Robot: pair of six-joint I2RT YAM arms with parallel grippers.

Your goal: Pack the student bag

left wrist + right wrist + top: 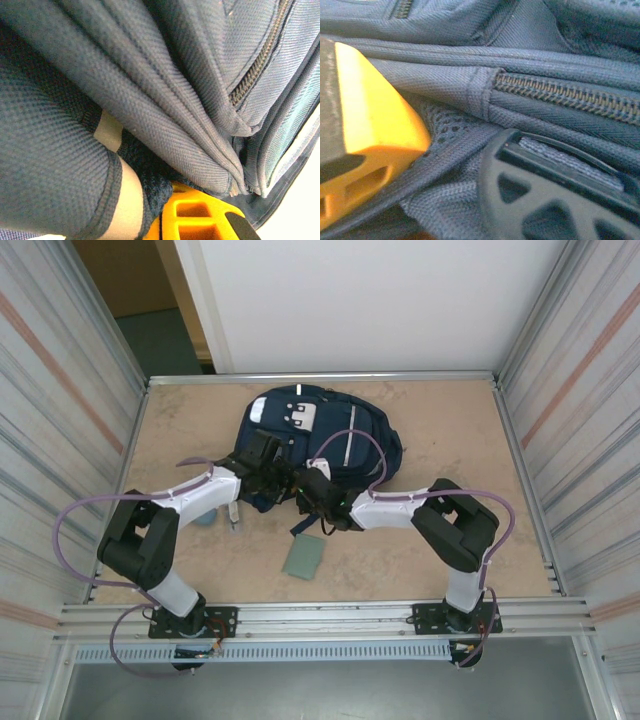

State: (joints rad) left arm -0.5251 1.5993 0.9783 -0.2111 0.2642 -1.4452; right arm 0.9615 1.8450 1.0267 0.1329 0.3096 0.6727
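We saw a tan table [455,445] walled in by ribbed metal panels, viewed from above. The student bag [345,430], navy with thin pale stripes and a white patch, lay toward the far middle of the table, its dark straps trailing toward the arms.

Both arms reached in from the near edge and met at the bag's near side. The left gripper [266,460] sat at the bag's near left edge. From its wrist we looked into bunched navy folds running down to one yellow finger [197,220], and the claw was closed tight on that gathered fabric. The right gripper [306,485] sat just beside it, at the bag's near middle. Its wrist view (very close and partly blurred) showed a yellow finger [372,107] on the left and a black strap buckle at lower right, with mesh and webbing between them below a brass-toned zip [560,97]. We could not tell whether that claw had clamped the cloth or merely straddled it.

A flat grey-green square [303,557] lay on the table near the straps, apart from the bag. A small teal piece [205,517] lay beside the left arm.
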